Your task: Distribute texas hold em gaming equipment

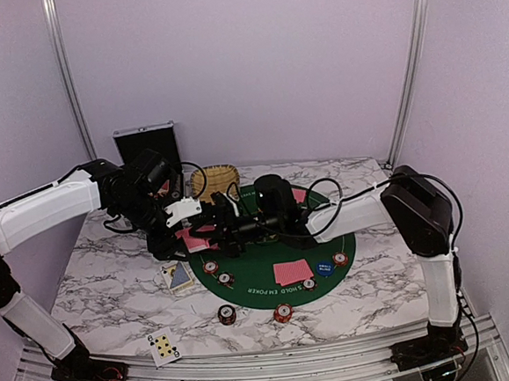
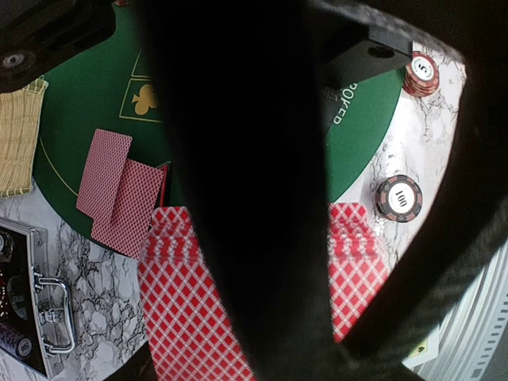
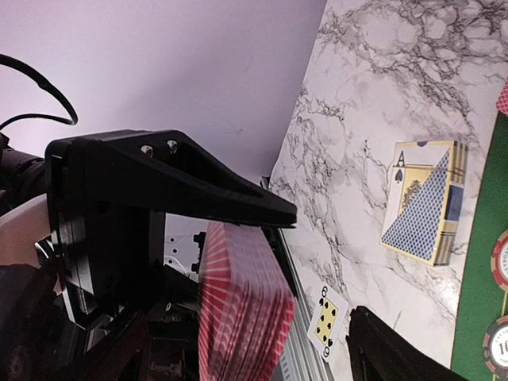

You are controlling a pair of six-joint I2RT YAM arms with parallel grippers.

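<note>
Two arms stretch inward, left arm [image 1: 44, 207] and right arm [image 1: 362, 210] meeting over left edge of green mat [image 1: 252, 277]. Left jaws clamped on red-backed card deck [image 3: 238, 317] above counter [image 1: 93, 274]. Right jaws spread wide, deck edge between them, ungripped.

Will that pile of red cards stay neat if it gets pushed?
Probably not. The pile of red cards looks like many thin loose sheets, with edges already uneven, so they'd likely slide apart. Each one seems light and bendy.

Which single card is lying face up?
The black six, lying alone at the front left; the cards on the mat show red backs.
</note>
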